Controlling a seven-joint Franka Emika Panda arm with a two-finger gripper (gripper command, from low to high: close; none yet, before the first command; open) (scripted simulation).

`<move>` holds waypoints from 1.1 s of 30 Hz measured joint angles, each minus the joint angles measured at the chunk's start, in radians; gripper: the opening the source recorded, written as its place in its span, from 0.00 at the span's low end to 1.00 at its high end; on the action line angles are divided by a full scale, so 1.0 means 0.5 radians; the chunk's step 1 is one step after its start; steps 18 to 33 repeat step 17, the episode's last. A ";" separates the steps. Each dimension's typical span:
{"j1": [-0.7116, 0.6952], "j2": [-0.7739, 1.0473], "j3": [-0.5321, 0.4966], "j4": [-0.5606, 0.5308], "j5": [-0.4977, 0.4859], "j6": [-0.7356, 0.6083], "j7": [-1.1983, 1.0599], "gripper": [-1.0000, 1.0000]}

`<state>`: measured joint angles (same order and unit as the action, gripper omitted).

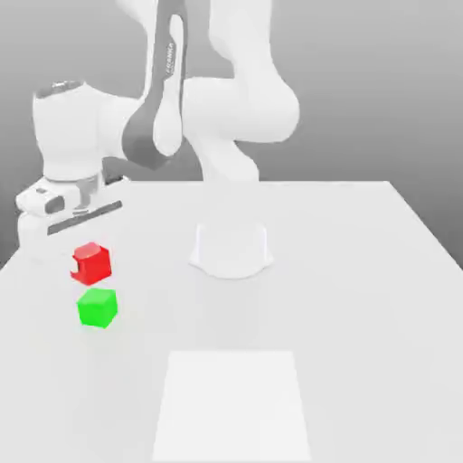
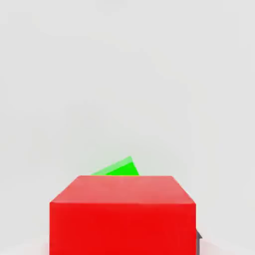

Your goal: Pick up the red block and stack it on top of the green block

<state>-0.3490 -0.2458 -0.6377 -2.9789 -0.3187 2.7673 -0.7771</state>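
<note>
Blocks numbered two: one small bright red cube [image 1: 91, 262] and one small bright green cube [image 1: 98, 307]. My end effector [image 1: 83, 262], pointing down from a bent arm, gripped the red cube just above the green one on the white worktop [image 1: 362, 271].

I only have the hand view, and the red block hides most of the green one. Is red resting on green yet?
Observer: No. In the exterior view the red block is apart from the green block, with a thin gap between them.
Operator: Is red held?
Observer: Yes, the gripper is shut on it, hanging under the white hand.
Operator: Where is green on the table?
Observer: Near the table's edge at the exterior view's left, away from the arm's base.
</note>
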 joint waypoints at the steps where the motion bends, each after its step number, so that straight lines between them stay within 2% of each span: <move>1: 0.015 0.021 -0.010 0.000 0.017 0.020 -0.011 0.00; 9: 0.138 0.200 -0.087 -0.002 0.174 0.186 -0.115 0.00; 17: 0.257 0.390 -0.135 -0.010 0.418 0.350 -0.285 0.00; 33: 0.257 0.390 -0.135 -0.010 0.418 0.350 -0.285 0.00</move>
